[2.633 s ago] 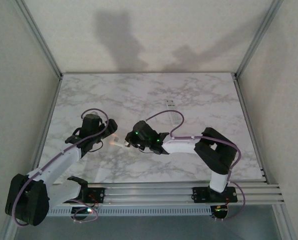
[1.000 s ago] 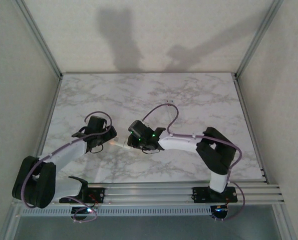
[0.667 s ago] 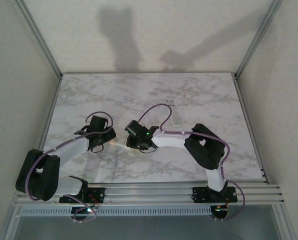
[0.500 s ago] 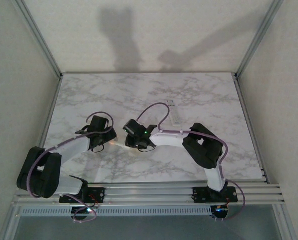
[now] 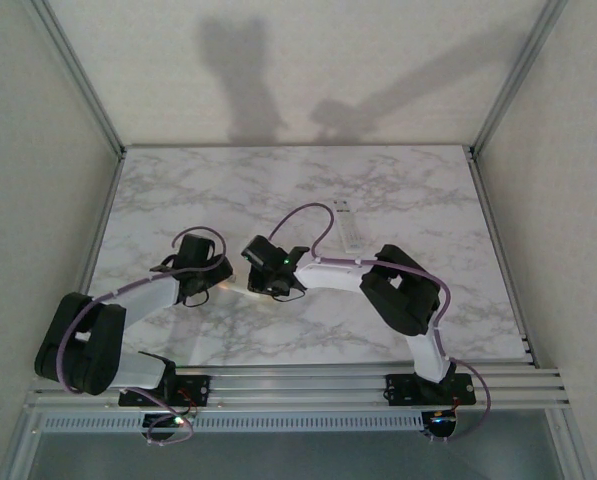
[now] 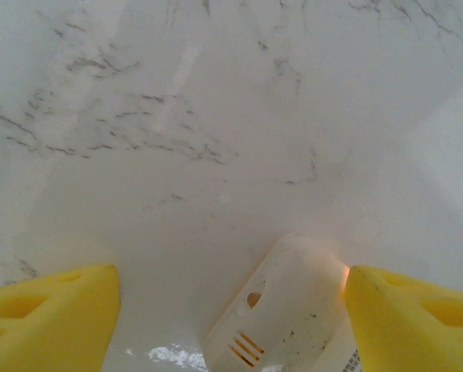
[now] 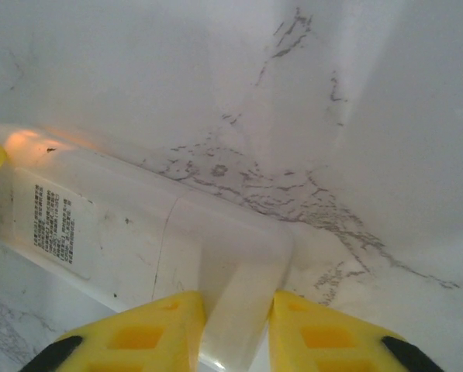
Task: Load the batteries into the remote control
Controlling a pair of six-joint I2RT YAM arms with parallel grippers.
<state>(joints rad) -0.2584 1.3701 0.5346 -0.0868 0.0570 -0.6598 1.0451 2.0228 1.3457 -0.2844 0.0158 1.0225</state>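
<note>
A white remote control (image 5: 234, 286) lies back-up on the marble table (image 5: 408, 190) between my two grippers. My right gripper (image 7: 237, 298) is opening at one end of the remote (image 7: 138, 225), beside the battery-cover seam; a printed label shows near its other end. In the top view this gripper (image 5: 270, 272) sits right of the remote. My left gripper (image 6: 231, 275) is open around the remote's rounded end (image 6: 293, 310), which touches only the right yellow finger (image 6: 417, 318). From above, the left gripper (image 5: 202, 276) is left of the remote. The batteries are out of view.
A second slim white remote (image 5: 348, 225) lies farther back, right of centre. Purple cables loop over both wrists. Metal frame posts run along the table's left and right edges, and a rail crosses the near edge.
The right gripper has turned and come down a little. The left gripper has come down.
</note>
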